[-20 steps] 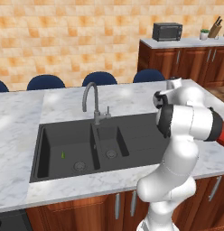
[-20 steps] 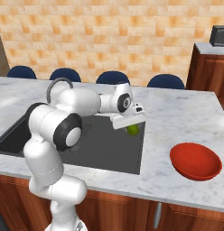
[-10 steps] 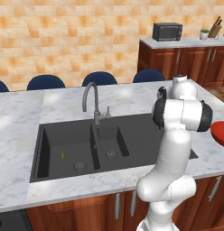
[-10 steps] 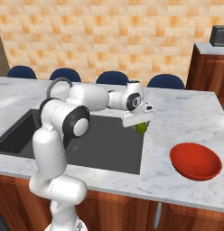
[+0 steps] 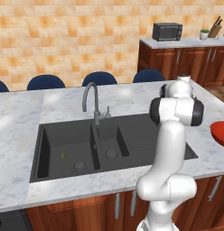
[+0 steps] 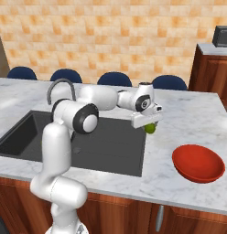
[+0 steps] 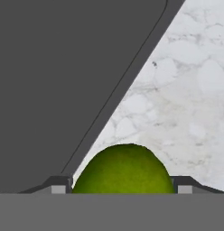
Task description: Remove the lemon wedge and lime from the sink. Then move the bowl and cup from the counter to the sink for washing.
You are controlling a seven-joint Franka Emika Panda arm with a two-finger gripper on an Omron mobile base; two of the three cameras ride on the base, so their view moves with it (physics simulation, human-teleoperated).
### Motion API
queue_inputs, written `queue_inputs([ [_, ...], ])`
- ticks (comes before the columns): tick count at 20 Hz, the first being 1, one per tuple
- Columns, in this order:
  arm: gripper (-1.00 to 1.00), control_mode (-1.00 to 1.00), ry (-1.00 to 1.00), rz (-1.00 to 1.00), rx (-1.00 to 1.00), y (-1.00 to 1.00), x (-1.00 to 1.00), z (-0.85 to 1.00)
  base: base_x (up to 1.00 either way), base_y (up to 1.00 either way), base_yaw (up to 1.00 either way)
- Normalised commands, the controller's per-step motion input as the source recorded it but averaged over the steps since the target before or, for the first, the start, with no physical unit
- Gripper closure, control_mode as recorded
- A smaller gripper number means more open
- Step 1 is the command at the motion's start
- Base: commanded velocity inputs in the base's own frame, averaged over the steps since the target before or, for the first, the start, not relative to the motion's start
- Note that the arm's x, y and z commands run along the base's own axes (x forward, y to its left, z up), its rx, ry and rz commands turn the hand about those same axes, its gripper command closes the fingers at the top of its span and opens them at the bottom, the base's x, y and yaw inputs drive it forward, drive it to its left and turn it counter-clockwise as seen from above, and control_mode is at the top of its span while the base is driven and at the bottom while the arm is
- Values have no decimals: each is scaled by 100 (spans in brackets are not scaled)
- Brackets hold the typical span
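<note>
Even, bright rendered light; soft faint shadows; no glare; base views slightly soft, hand view sharp.

Blue chairs (image 5: 99, 78) line the island's far side — a microwave (image 5: 167, 31) sits beyond.

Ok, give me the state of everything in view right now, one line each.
Round yellow-green lime: held between the jaws, over the edge where sink meets marble.
Gripper: shut on the lime.
Thin green lemon wedge: lying in the left basin.
Dark grey sink: no water visible.
Wide red bowl: upright on the white marble counter.
</note>
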Motion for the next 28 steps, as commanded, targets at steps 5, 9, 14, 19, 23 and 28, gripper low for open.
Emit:
queue_inputs([
  [5,100,-100,0,7,0,-24,34,-24,0,0,0],
  [9,100,-100,0,7,1,-18,26,-31,0,0,0],
  [14,100,-100,-3,7,1,-10,19,-36,0,0,0],
  [19,100,-100,-1,5,0,-16,19,-32,0,0,0],
  [23,100,-100,0,4,0,-15,17,-29,0,0,0],
  [28,100,-100,0,4,1,-10,11,-27,0,0,0],
])
